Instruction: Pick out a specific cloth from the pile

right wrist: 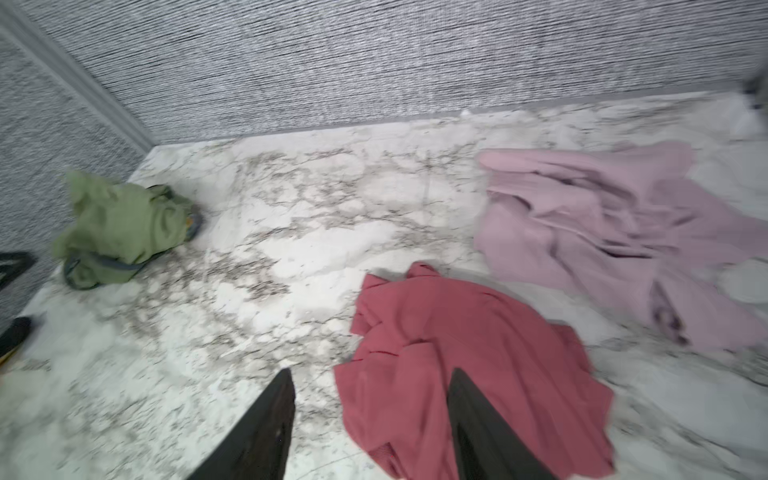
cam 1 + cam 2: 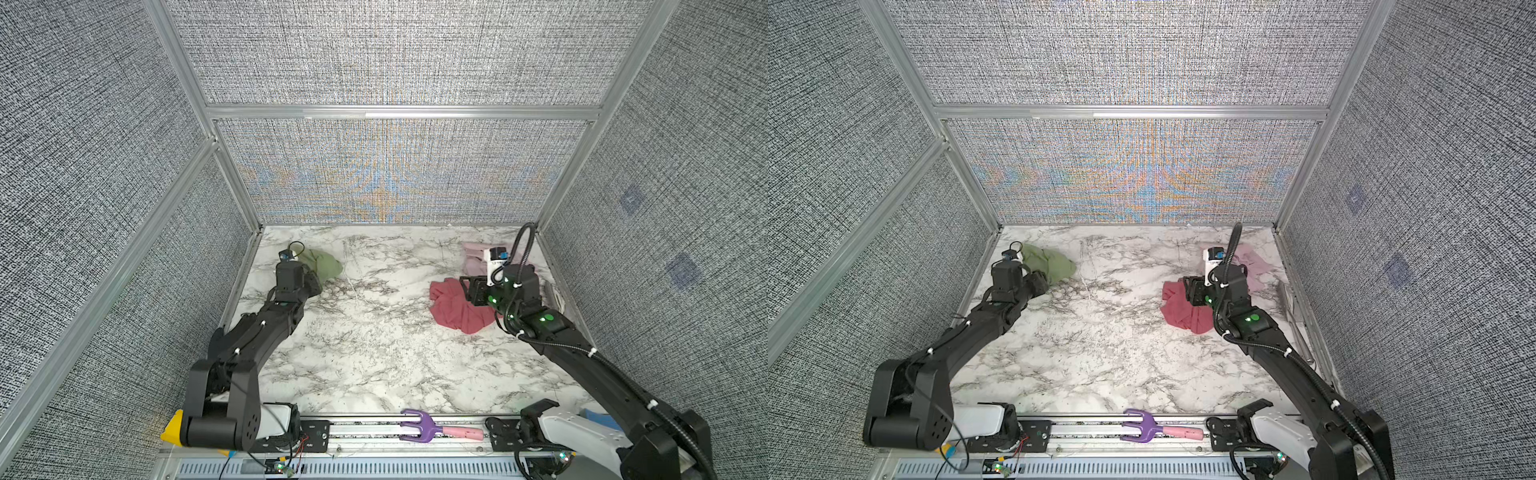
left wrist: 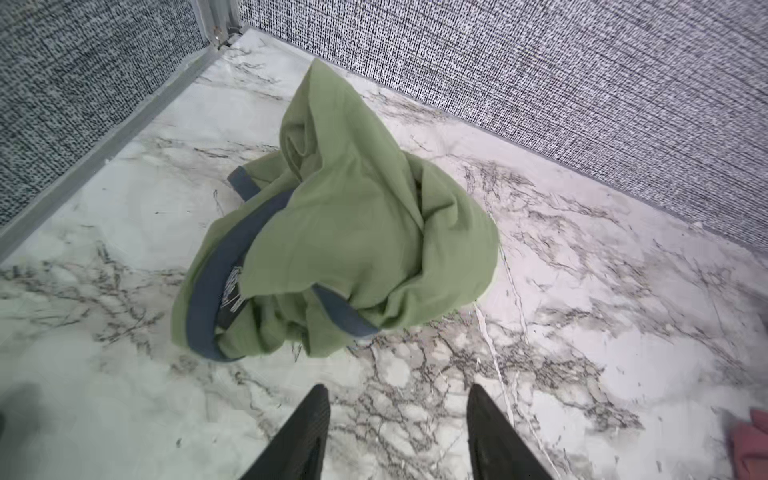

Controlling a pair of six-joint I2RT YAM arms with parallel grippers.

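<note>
The olive-green cloth [image 3: 353, 232] with grey-blue trim bands lies crumpled by itself in the back left corner [image 2: 326, 266] [image 2: 1057, 266] [image 1: 120, 224]. My left gripper [image 3: 397, 388] stands open just short of the cloth, with only bare marble between its fingers [image 2: 312, 283] [image 2: 1039, 282]. The pile is spread out on the right: a rose-red cloth [image 2: 451, 311] [image 2: 1177, 311] [image 1: 457, 332] and a pale pink cloth [image 2: 473, 257] [image 2: 1256, 266] [image 1: 602, 224] lie side by side. My right gripper [image 1: 372, 374] hangs open over the red cloth's edge, holding nothing [image 2: 471, 291] [image 2: 1192, 291].
Grey fabric walls [image 2: 395, 174] close in the marble table [image 2: 374, 332] at the back and both sides. A purple fork-shaped tool with a pink handle [image 2: 419, 428] lies on the front rail. A thin metal object [image 2: 1296, 320] rests along the right wall.
</note>
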